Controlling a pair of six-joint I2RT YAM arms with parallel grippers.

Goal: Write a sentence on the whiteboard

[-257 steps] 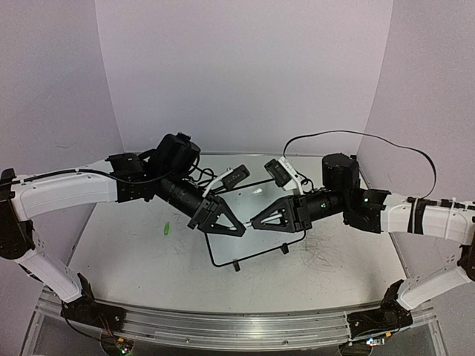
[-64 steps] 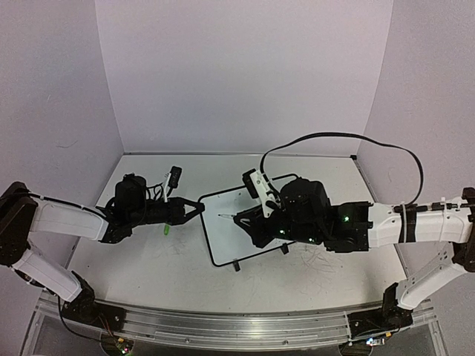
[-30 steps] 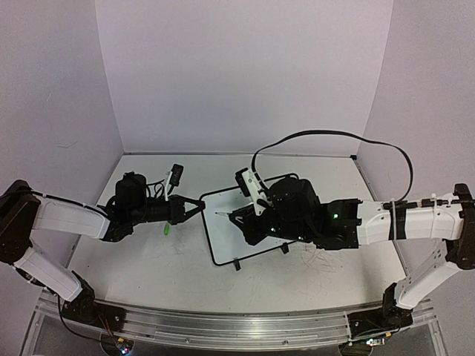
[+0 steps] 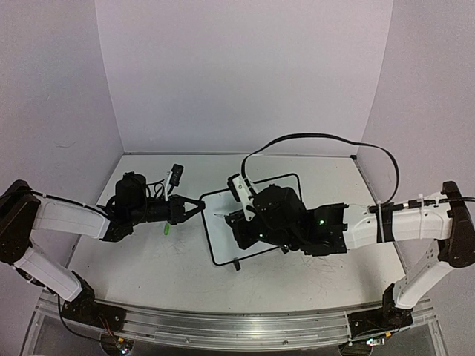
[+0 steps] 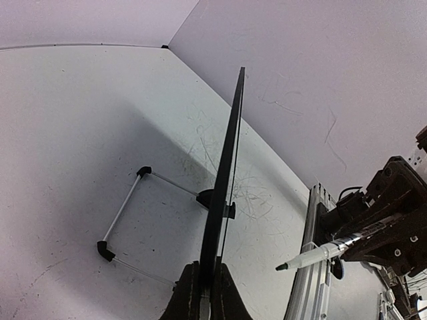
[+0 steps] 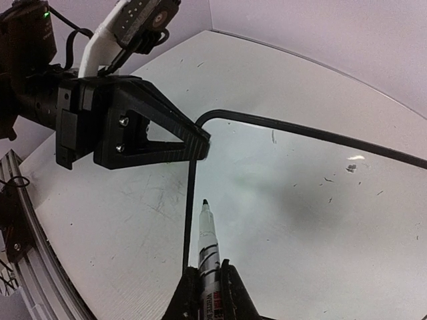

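Though edge-on, whiteboard (image 5: 227, 153) firmly within left gripper (image 5: 207, 272)

Left end effector (image 4: 199, 205) bars the whiteboard (image 4: 223, 241) at its left edge; right end effector (image 4: 237, 219) with marker (image 6: 207, 235) overhangs it; near bench (image 4: 171, 278) open.

**Glossy board, scuffed bench**

The small rectangular white board (image 6: 313, 200), thin black frame, looks smooth and glossy. At lower left the white bench (image 4: 141, 259) is matt and scuffed. The left end effector (image 6: 199, 141) is matt black plastic with shiny metal screws. The white plastic marker (image 6: 208, 243) is smooth.

Print on marker (image 6: 208, 248) barrel illegible; no other txt.
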